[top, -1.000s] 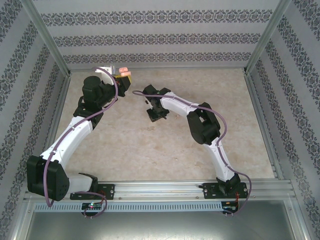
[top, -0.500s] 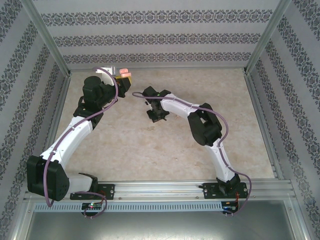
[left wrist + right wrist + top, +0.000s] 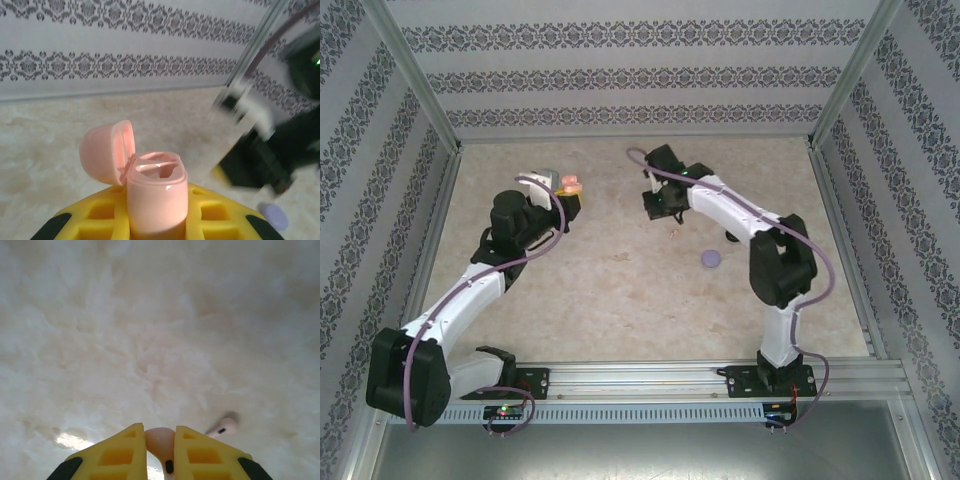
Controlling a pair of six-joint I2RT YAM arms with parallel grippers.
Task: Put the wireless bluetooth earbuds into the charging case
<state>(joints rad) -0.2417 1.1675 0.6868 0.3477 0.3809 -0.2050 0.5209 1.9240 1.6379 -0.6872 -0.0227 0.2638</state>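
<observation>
Open pink case in left fingers

a beige marbled table fills the middle of the frame. walls with grey ornamental stripes enclose it at top, left and right. an aluminium rail crosses the lower part, and slanted posts rise in the upper corners.

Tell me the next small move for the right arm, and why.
Probably swing the right gripper leftward toward the open pink case, stopping above its mouth. The right gripper is shut on a pale pink earbud, the left gripper holds the case upright with its lid flipped back, and its inside looks empty.
</observation>
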